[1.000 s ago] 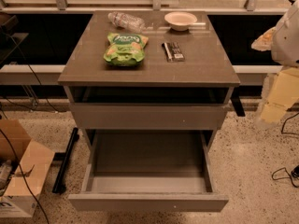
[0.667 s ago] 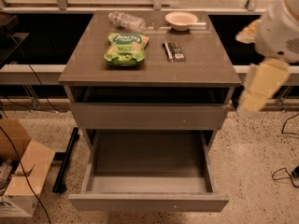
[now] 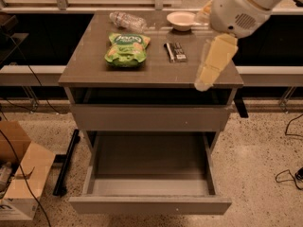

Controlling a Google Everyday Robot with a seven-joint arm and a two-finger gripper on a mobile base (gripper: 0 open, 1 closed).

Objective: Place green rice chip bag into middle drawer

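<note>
The green rice chip bag (image 3: 125, 48) lies flat on the cabinet top (image 3: 94, 72), left of centre. The middle drawer (image 3: 150, 205) is pulled out wide below, and its tray shows nothing inside. My gripper (image 3: 204, 82) hangs from the large white arm (image 3: 241, 6) at the upper right. It is over the right front part of the cabinet top, well to the right of the bag and apart from it. It holds nothing that I can see.
A clear plastic bottle (image 3: 127, 20) lies behind the bag. A white bowl (image 3: 182, 20) and a small dark bar wrapper (image 3: 175, 51) are right of centre. A shut drawer front (image 3: 149, 117) sits above the open one. A cardboard box (image 3: 21, 181) and cables are on the floor.
My arm has swung in from the right edge of the view towards the left. The gripper is now over the right front of the cabinet top. The bag and drawer have not moved.
</note>
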